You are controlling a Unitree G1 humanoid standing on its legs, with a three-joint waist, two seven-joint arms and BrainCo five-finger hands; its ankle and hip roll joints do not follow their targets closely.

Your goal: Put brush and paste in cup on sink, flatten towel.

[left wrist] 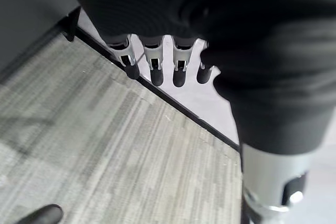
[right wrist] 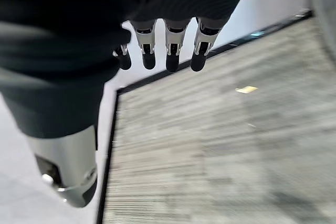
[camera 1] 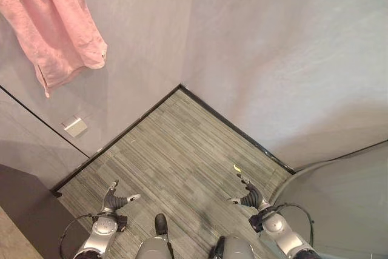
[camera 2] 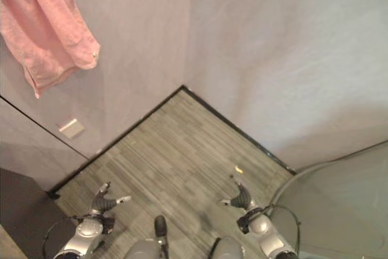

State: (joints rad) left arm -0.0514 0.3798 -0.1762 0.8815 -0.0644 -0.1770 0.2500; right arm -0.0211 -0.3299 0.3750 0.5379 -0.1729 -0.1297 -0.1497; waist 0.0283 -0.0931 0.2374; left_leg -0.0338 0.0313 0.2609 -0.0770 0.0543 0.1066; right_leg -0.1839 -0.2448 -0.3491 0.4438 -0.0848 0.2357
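Grey striped floor, small yellow scrap

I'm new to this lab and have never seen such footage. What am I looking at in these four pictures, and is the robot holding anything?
This is a humanoid robot on two legs. The two wide pictures come from a stereo camera on its head, looking down at a striped grey floor in a corner between grey walls. A pink towel hangs bunched on the wall at upper left, and a small yellow scrap lies on the floor. The other two pictures come from cameras on the wrists, looking along each hand. The left hand and right hand hang low with relaxed, straight fingers, holding nothing.
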